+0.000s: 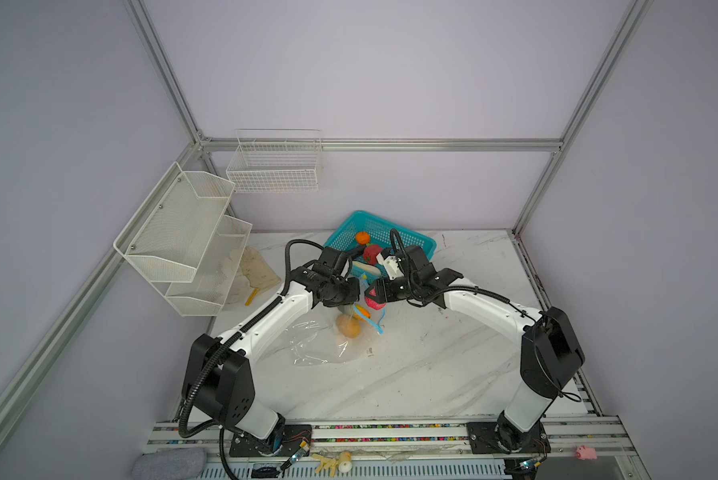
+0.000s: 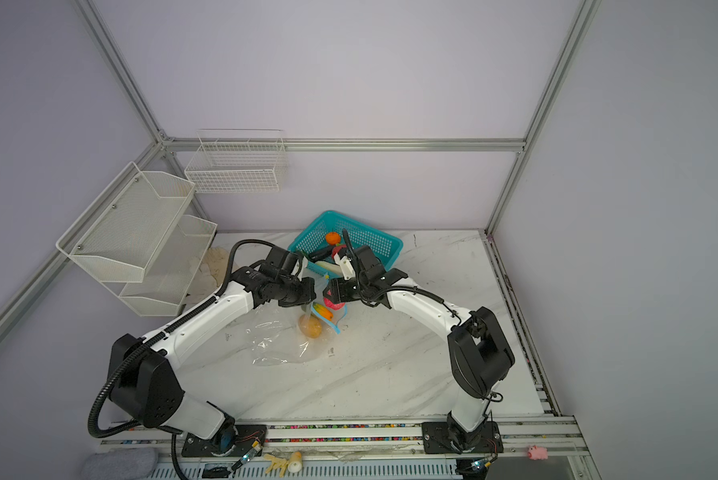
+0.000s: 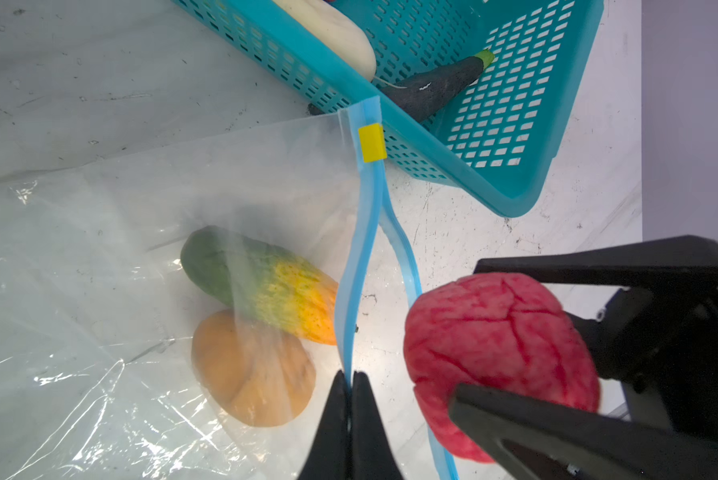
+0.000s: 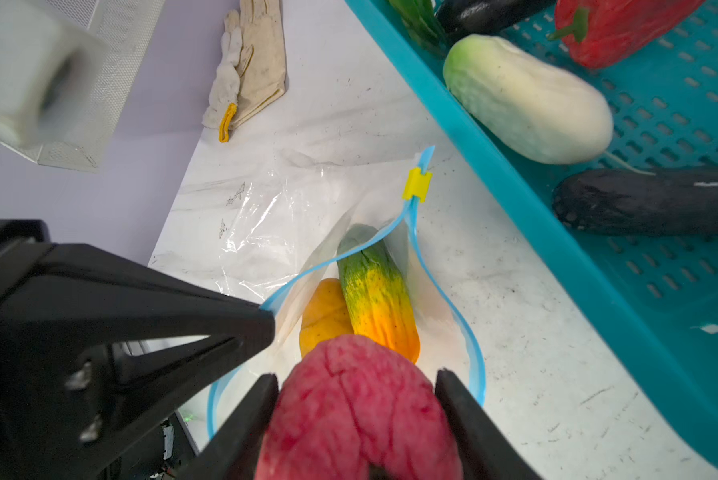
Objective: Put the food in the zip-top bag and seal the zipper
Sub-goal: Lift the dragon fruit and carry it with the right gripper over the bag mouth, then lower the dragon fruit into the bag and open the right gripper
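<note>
Now left jaws pinch zipper (image 3: 363, 249); right jaws grip pink fruit (image 3: 494, 357).

The surface (image 1: 432, 365) I work over is white with grey marbling (scuffed with dark marks). Toward its back sits a teal perforated basket (image 1: 380, 226). Just in front of it the crinkled clear zip-top bag (image 1: 311, 345) lies with its mouth held up, and pale gloves (image 1: 261, 270) rest at the back left.

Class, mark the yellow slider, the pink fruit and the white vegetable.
yellow slider (image 3: 372, 142), left wrist view: centre of its face.
pink fruit (image 4: 357, 407), right wrist view: wrinkled top surface.
white vegetable (image 4: 528, 99), right wrist view: middle of its body.
</note>
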